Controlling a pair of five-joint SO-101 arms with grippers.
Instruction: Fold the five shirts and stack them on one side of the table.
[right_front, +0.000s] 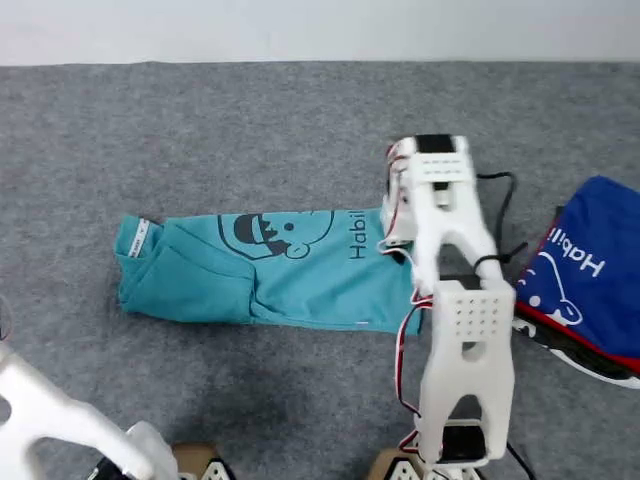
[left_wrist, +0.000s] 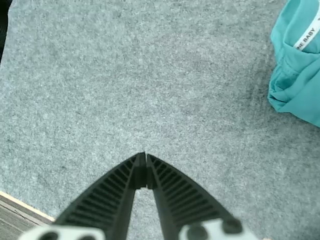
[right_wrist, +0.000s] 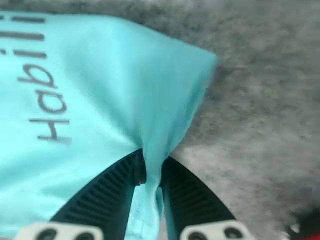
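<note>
A teal shirt (right_front: 270, 270) lies partly folded into a long strip across the middle of the grey table, collar end at the left. My right gripper (right_wrist: 152, 175) is shut on the teal shirt (right_wrist: 100, 90), pinching its right hem near the printed letters. In the high view the right arm (right_front: 450, 280) stands over that hem. My left gripper (left_wrist: 145, 172) is shut on nothing, high over bare felt at the near left, with the shirt's collar end (left_wrist: 297, 65) some way off. A folded blue shirt (right_front: 585, 275) lies at the right edge.
The blue shirt rests on other folded clothes with red and black edges (right_front: 575, 345). The grey felt (right_front: 300, 130) runs to a pale wall at the back. A wooden table edge (left_wrist: 20, 210) shows near my left gripper.
</note>
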